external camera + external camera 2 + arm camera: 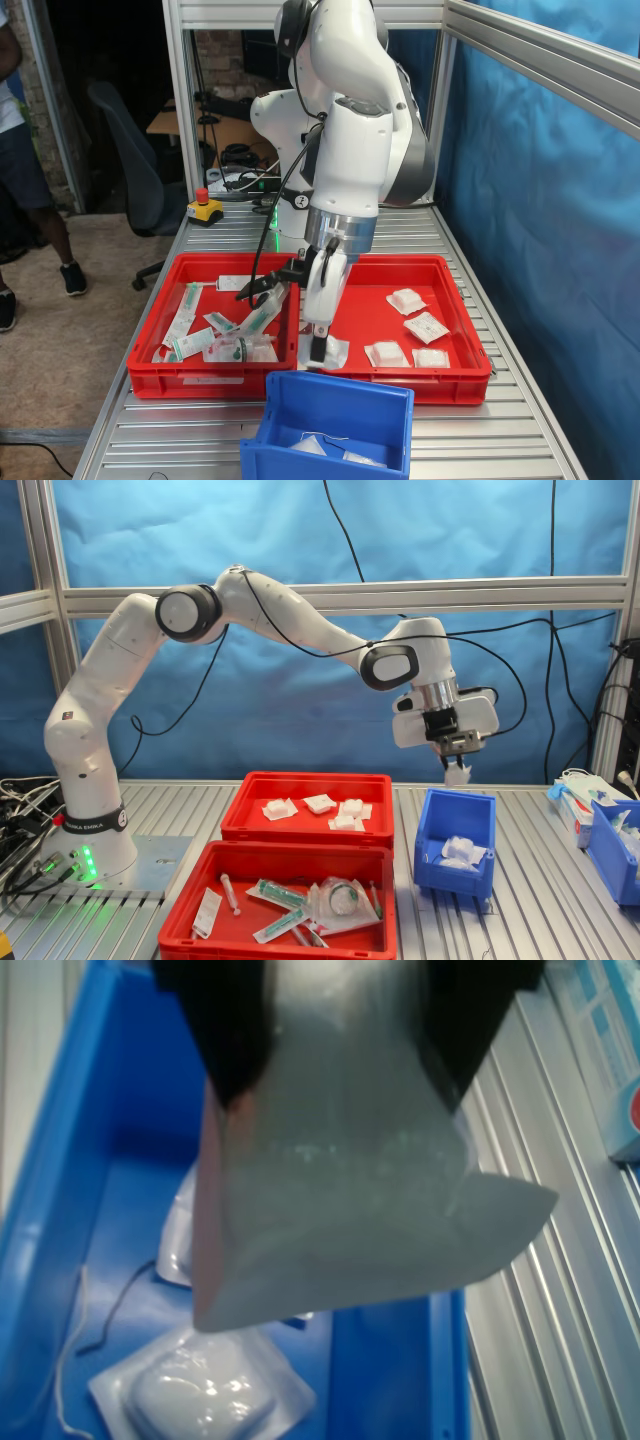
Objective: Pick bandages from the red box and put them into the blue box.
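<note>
Hanging above the blue box [455, 850], your claw [458, 763] is pinching one of the bandages [350, 1170] by its upper edge, so the wrapped white pad is dangling free in the air, touching nothing below it. In the wrist view the two dark fingers [225, 1030] are pressing on the packet from either side, and beneath it you are seeing the blue floor of the bin with two more bandages [205, 1395] already lying inside. In the second exterior view the blue box is sitting on the bench [520, 920] just beside the red box [305, 825], on the second exterior view's right, and several white pads [318, 804] are still lying in that crate. Nearer the camera, a second red crate [280, 935] is holding syringes and long green-and-white packets [278, 893]. In the first exterior view, four pads [425, 327] are showing in the red box behind the arm.
</note>
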Robot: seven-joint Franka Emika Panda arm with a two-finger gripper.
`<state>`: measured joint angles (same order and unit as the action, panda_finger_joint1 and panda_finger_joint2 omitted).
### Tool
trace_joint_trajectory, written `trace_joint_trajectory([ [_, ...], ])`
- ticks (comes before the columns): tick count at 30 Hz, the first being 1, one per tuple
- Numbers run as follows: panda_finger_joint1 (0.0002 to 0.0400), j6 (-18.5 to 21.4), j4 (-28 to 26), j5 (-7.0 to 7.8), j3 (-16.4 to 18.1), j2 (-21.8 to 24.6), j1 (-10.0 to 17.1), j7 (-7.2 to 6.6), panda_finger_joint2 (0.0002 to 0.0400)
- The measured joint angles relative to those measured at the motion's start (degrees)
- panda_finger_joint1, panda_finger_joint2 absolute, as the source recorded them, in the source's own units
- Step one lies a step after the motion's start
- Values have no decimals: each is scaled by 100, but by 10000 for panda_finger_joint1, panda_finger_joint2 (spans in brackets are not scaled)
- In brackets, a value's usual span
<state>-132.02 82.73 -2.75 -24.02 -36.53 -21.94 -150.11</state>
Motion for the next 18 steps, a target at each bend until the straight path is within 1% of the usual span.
trace_joint_trajectory([
  [5, 88, -74, -199, -36, -22, -197, 92, 0, 88],
  [18, 88, -118, -342, -65, -45, -268, 146, 0, 88],
])
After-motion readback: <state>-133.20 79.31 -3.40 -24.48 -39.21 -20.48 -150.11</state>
